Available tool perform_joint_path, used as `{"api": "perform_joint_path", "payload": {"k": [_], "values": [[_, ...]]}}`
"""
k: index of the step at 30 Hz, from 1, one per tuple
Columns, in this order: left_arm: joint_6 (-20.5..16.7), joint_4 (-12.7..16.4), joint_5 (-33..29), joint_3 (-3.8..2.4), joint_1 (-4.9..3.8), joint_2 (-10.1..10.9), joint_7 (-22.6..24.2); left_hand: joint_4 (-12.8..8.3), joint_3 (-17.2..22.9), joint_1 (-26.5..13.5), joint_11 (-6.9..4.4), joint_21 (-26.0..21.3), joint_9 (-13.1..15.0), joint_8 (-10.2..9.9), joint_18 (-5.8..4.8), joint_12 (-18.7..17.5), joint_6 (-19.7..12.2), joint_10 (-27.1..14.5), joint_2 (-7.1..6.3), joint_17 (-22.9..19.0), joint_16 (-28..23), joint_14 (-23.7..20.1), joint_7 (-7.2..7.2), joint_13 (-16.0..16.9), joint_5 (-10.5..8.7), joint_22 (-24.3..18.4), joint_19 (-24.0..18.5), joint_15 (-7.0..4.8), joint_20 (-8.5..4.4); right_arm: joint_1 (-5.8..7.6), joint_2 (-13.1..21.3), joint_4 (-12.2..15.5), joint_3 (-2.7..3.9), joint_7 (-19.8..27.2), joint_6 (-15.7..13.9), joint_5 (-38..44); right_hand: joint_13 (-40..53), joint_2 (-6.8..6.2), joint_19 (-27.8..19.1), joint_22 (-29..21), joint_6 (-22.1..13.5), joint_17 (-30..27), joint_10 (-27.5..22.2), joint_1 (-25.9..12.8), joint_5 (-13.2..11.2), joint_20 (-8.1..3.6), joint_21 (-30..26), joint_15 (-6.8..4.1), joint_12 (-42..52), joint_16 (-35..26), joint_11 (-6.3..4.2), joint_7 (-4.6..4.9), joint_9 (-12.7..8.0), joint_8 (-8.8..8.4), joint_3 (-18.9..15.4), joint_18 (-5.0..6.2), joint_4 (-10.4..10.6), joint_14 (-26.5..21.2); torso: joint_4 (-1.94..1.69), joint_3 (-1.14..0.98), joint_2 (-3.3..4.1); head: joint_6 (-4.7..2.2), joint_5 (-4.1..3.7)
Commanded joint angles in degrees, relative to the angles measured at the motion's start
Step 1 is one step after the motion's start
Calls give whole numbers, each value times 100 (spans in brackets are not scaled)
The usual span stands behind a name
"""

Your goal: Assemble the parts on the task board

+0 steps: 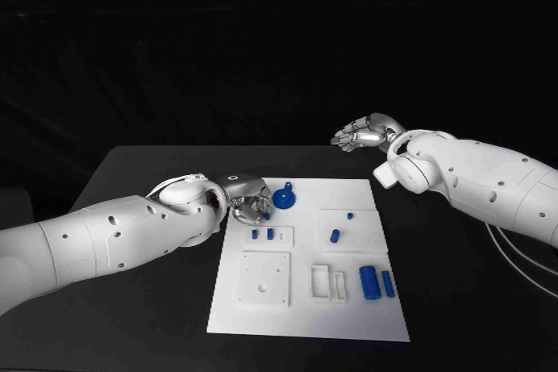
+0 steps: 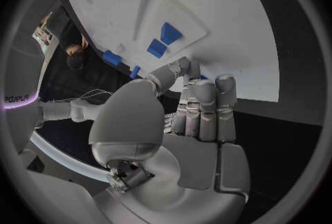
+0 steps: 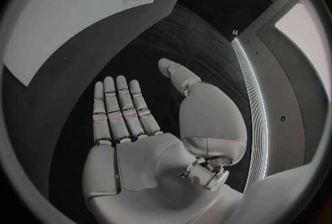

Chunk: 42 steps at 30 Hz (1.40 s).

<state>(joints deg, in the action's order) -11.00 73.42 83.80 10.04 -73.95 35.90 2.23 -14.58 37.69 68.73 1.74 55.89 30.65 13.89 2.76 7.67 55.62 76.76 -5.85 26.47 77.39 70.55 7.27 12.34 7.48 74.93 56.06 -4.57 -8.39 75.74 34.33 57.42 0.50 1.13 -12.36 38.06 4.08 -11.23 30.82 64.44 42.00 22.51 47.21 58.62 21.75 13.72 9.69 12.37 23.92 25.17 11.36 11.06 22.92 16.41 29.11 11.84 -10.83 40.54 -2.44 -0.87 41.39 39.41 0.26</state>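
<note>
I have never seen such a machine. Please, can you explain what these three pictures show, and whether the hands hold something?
This is a robot with two white arms ending in silver hands. One picture looks down from its head; the two round ones come from cameras at its wrists. On the black table lies a white task board carrying small blue parts, among them a blue gear and two blue cylinders. The left hand is at the board's far left corner, its fingers near a blue piece; whether it grips one is unclear. The right hand is off the board, open and empty.
</note>
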Motion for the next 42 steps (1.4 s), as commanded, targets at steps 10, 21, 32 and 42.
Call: {"api": "perform_joint_path", "payload": {"k": [10, 21, 32, 42], "values": [[-64, 23, -69, 3, 38, 25, -33, -24, -32, 35, -9, -16, -148, -252, 272, -44, -535, 38, -220, -20, -27, -12, -140, 36, -78, 50, -11, -22, -177, -1, 6, -4, 1, 51, 44, 16, -14, 29, -41, 16, -81, -24, -34, -8, 27, -6, -57, 20, -13, 19, 22, 238, -21, 25, -29, -96, -9, -80, 6, 0, -2, 0, -8], [-70, -25, -97, -3, 39, 51, -73, -18, -38, 56, -19, -18, -165, -270, 271, -41, -596, 64, -248, -26, -28, -7, -148, 51, -75, 46, 0, -31, -185, -5, 30, -7, 1, 56, 55, 16, -14, 28, -45, 20, -89, -29, -41, -7, 28, -5, -65, 23, -16, 19, 25, 241, -24, 23, -27, -98, -7, -88, 3, -4, -2, -13, -24], [3, -242, -360, -125, 38, 192, -160, -41, 2, 118, 149, -109, -154, -206, 261, -293, -537, -370, -317, -71, -123, -162, -21, -41, -80, 29, -140, 128, -79, -54, 451, 579, -6, 56, 203, 783, 1, 158, 44, 74, -40, -37, 25, 201, -62, -11, -63, -14, 35, 103, -4, 224, -26, 69, 44, -69, -188, -10, 4, -7, -5, -113, -80], [-389, -523, -3588, -365, 31, 474, 568, 94, 214, 126, 213, -473, -38, 42, 213, -289, -293, -394, -255, -371, -736, -485, 142, -6, -107, -134, -446, 199, 57, -86, 1150, 1385, -137, -128, 603, 2499, 66, 227, 729, 102, 409, 152, 616, 635, -732, -1, 52, -351, 312, 547, -253, 51, 2, 269, 729, 177, -373, 660, 20, -16, -10, -173, -99]]}}
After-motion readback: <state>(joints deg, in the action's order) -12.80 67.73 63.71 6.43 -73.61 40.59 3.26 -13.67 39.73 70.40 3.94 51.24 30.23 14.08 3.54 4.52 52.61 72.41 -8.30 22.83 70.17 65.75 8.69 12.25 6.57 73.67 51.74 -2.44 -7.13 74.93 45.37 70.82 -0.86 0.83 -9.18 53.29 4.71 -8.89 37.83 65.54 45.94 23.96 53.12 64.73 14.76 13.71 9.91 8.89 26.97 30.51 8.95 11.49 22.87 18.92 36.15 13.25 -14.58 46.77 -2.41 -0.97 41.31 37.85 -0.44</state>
